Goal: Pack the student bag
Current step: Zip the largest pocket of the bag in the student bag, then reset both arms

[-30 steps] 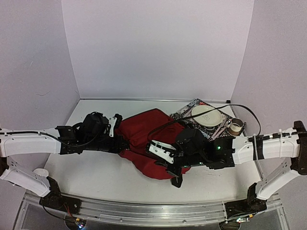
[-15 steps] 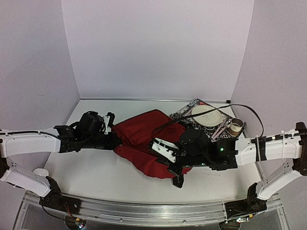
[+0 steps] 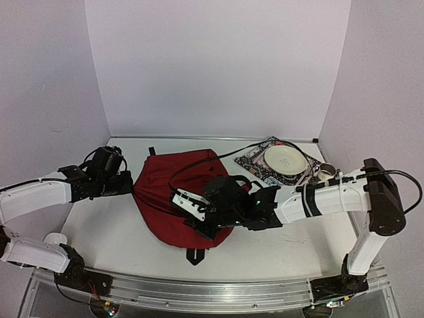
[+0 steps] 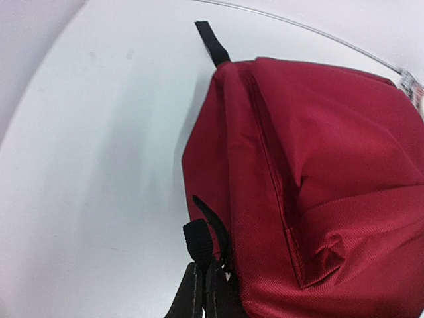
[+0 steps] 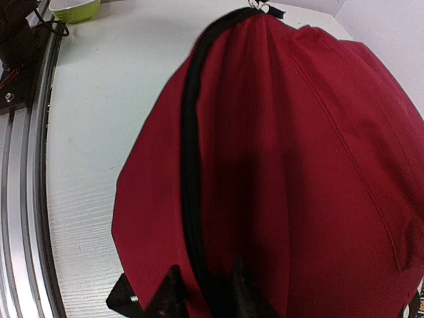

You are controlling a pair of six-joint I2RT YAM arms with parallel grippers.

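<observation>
The student bag (image 3: 165, 189) is a dark red backpack lying flat mid-table, and it fills the left wrist view (image 4: 318, 152) and the right wrist view (image 5: 298, 165). My left gripper (image 3: 130, 185) sits at the bag's left edge, shut on a black strap loop (image 4: 197, 240) that stands up between its tips (image 4: 205, 281). My right gripper (image 3: 194, 218) rests on the bag's near right part. Its jaws (image 5: 205, 288) stand a little apart on either side of the closed black zipper (image 5: 191, 165), pressing on fabric and gripping nothing.
At the back right a white plate (image 3: 285, 159) lies on a patterned placemat (image 3: 255, 159), with a small cup (image 3: 324, 173) beside it. A black strap end (image 3: 193, 255) trails toward the near edge. A green bowl (image 5: 74, 8) stands by the metal rail (image 5: 26, 199).
The bag has slid left and turned as my left gripper pulled its strap leftward. My right gripper travelled left with it, and its jaws have parted from shut.
</observation>
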